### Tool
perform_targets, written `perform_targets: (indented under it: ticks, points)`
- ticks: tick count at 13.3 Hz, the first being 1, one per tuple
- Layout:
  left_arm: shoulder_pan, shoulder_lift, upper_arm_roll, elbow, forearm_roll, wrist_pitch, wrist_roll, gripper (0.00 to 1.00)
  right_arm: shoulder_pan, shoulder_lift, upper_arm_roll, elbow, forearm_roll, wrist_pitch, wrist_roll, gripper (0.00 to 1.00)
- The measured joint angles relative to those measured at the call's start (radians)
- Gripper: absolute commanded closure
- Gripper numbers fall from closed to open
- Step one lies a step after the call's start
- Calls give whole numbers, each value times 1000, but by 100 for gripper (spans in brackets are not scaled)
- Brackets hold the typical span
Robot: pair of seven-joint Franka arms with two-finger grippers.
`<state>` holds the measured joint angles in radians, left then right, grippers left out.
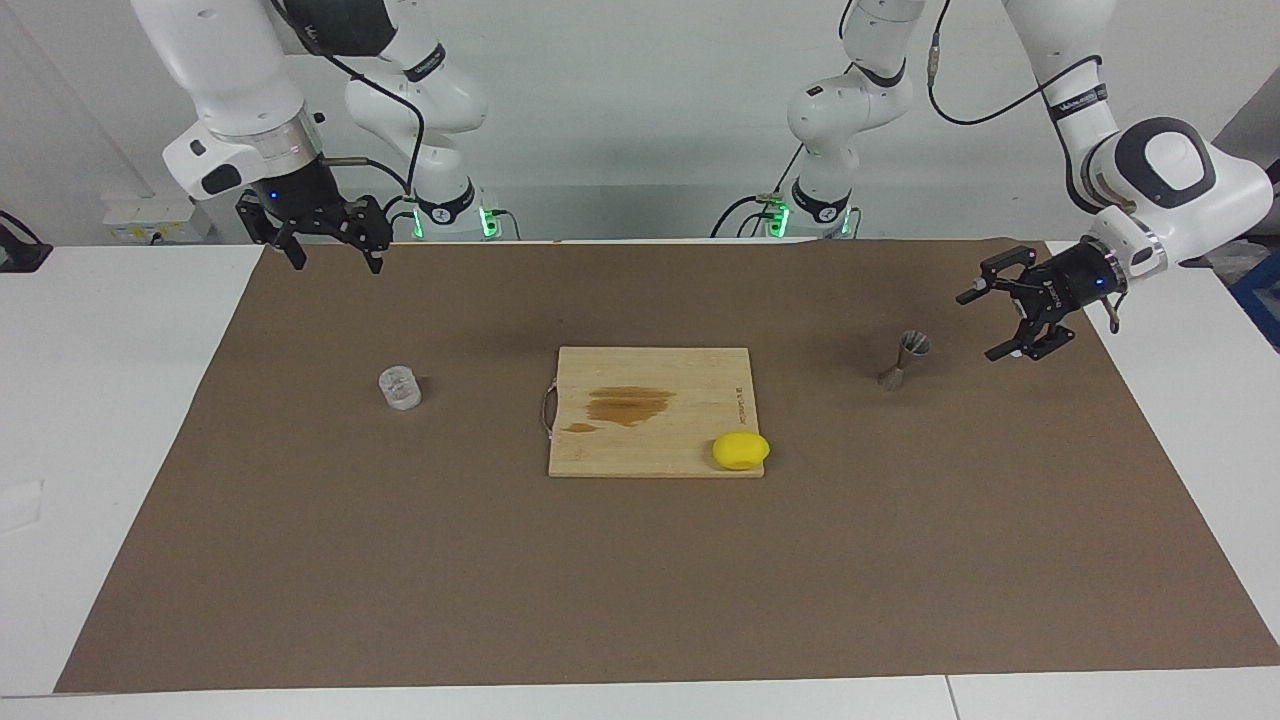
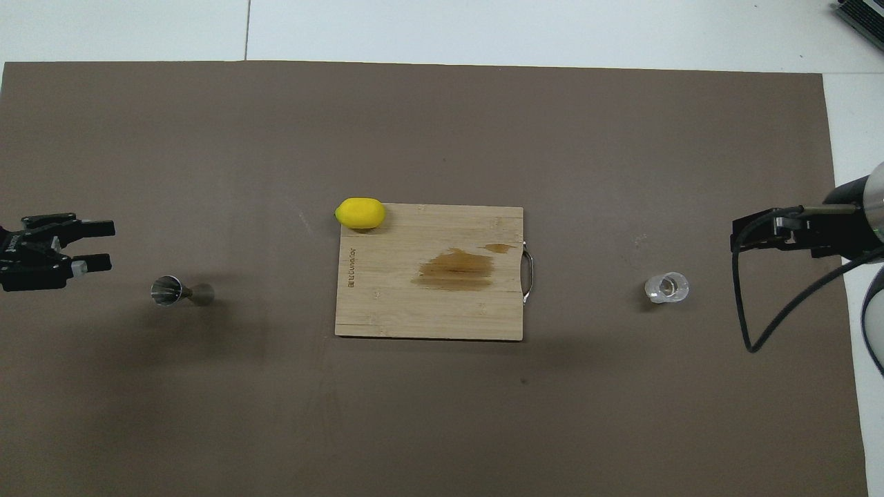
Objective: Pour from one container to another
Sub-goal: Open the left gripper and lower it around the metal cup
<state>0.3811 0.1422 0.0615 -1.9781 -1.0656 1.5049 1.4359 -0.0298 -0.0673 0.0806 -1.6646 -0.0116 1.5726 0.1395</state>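
Note:
The clear glass cup (image 1: 400,388) (image 2: 667,287) stands upright on the brown mat toward the right arm's end. The silver hourglass jigger (image 1: 905,360) (image 2: 173,290) stands upright on the mat toward the left arm's end. My left gripper (image 1: 977,326) (image 2: 108,244) hangs high over the mat beside the jigger, on the side toward the table's end. It is open, turned sideways toward the jigger and still well clear of it. My right gripper (image 1: 337,263) (image 2: 736,235) waits open, high over the mat's edge by the right arm's base, well clear of the cup.
A wooden cutting board (image 1: 690,380) (image 2: 387,310) with a brown stain and a metal handle lies mid-mat between cup and jigger. A yellow lemon (image 1: 741,450) (image 2: 360,212) rests on the board's corner that lies farthest from the robots, toward the left arm's end.

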Motion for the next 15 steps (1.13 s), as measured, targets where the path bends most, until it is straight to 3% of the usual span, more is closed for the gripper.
perform_targets:
  ticks: [5, 12, 15]
  points:
    - [32, 50, -1, 1, -24, -189, 237, 0, 0, 0, 0, 0, 0, 0, 0, 1]
    - [35, 113, -1, 2, -24, -265, 517, 0, 0, 0, 0, 0, 0, 0, 0, 1]
    - [53, 188, -1, 21, -24, -307, 596, 0, 0, 0, 0, 0, 0, 0, 0, 1]
